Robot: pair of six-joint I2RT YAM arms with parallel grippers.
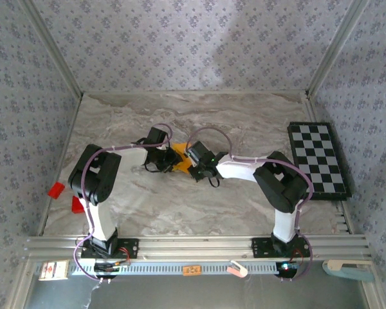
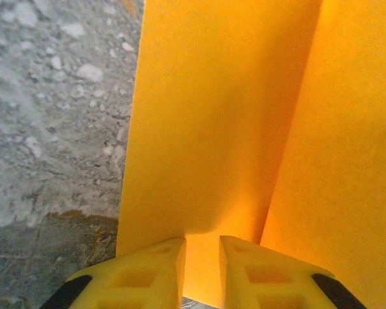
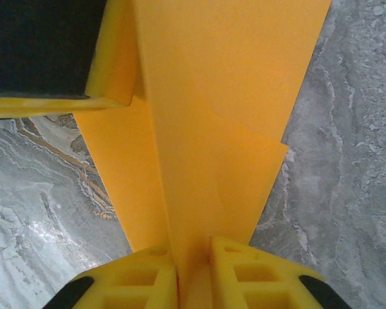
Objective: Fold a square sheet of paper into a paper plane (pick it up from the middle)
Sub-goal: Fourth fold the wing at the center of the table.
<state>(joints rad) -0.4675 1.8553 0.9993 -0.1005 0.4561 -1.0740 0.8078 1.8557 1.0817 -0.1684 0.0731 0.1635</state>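
Note:
The orange-yellow square sheet of paper (image 1: 179, 153) is folded and resting on the marble table, mid-table, between both grippers. My left gripper (image 1: 162, 158) meets it from the left and my right gripper (image 1: 194, 165) from the right. In the left wrist view, creased paper (image 2: 212, 116) runs down into the narrow gap of my left gripper (image 2: 201, 257), which is part open. In the right wrist view, an upright fold of the paper (image 3: 212, 129) passes between the jaws of my right gripper (image 3: 193, 264), also part open. The left gripper's fingers are at the paper's left side.
A black-and-white checkerboard (image 1: 318, 158) lies at the table's right edge. Two small red blocks (image 1: 56, 189) (image 1: 77, 205) sit at the left edge beside the left arm. Patterned walls enclose the table (image 1: 180, 206) on three sides, with an aluminium rail (image 1: 193, 248) in front.

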